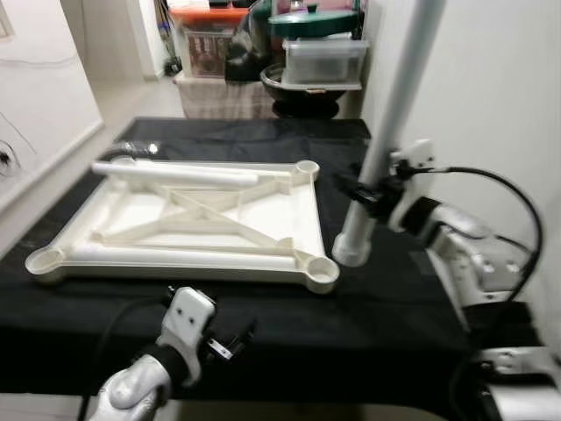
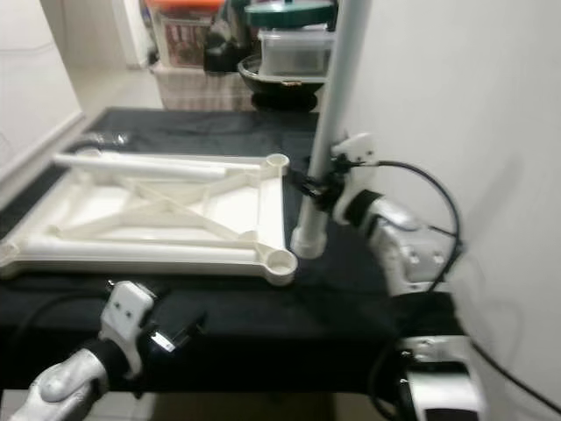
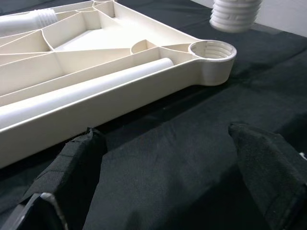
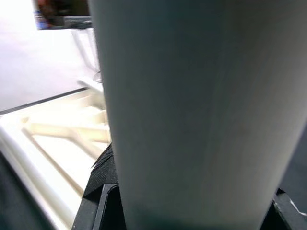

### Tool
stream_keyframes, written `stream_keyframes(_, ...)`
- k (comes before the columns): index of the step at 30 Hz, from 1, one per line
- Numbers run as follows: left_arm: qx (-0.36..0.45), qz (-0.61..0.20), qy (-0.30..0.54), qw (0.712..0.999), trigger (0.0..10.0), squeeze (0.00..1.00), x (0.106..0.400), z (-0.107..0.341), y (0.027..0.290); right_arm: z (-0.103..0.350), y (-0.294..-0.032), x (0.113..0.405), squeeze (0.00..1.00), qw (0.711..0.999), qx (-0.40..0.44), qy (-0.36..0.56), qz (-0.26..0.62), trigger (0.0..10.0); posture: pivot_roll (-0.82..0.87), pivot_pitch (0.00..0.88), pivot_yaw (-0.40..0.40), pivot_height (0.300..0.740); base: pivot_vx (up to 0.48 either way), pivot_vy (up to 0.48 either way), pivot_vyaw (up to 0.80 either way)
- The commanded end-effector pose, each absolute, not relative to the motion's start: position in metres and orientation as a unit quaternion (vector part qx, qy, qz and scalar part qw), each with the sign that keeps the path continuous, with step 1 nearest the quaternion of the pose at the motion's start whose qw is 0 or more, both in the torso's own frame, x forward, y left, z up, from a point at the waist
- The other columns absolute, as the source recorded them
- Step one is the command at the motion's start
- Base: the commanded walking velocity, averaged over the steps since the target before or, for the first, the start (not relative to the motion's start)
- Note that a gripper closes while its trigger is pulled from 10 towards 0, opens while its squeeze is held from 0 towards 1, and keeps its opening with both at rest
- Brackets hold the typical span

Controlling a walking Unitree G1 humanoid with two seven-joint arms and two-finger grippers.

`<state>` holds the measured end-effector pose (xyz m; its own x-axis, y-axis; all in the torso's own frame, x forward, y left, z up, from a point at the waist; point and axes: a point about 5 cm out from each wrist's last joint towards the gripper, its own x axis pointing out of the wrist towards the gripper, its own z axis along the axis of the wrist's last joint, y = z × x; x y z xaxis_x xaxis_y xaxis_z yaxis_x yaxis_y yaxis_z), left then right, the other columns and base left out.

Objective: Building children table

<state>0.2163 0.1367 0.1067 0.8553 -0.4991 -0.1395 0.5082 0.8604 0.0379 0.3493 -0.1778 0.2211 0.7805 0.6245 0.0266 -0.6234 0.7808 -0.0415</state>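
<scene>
On the black bench (image 1: 394, 307) our right tool (image 1: 372, 195) squeezes the stiff, light leg (image 1: 386, 132) down low, left tool (image 3: 163, 158) open.

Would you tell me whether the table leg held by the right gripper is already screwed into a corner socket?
Not yet: the leg stands upright in the right gripper, beside the empty corner socket.

Right gripper (image 1: 361, 195) reaches left, fingers clamped; left gripper (image 1: 230, 340) hovers low, fingers (image 3: 79, 163) spread.
</scene>
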Motion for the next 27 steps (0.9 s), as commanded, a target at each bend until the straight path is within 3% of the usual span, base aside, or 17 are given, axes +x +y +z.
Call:
stream_keyframes(1,0.036,-0.256,0.061,0.964,10.0,0.00,0.219,0.107,0.138,0.218,-0.171,0.350,0.00,0.939,-0.020,-0.019,0.342,10.0,0.03,0.000,-0.042,0.740,0.000,0.000,0.00)
stream_keyframes(5,0.029,-0.250,0.055,0.966,10.0,0.00,0.223,0.110,0.140,0.217,-0.155,0.351,0.00,0.932,-0.002,-0.023,0.362,10.0,0.04,0.000,-0.045,0.740,0.000,0.000,0.00)
stream_keyframes(14,0.032,-0.247,0.058,0.967,10.0,0.00,0.223,0.108,0.140,0.198,-0.146,0.344,0.00,0.925,0.001,0.000,0.381,10.0,0.03,0.000,-0.048,0.740,0.000,0.000,0.00)
stream_keyframes(27,0.032,-0.239,0.058,0.969,10.0,0.00,0.224,0.108,0.144,0.178,-0.175,0.340,0.00,0.939,0.003,0.036,0.341,10.0,0.03,0.000,-0.047,0.740,0.000,0.000,0.00)
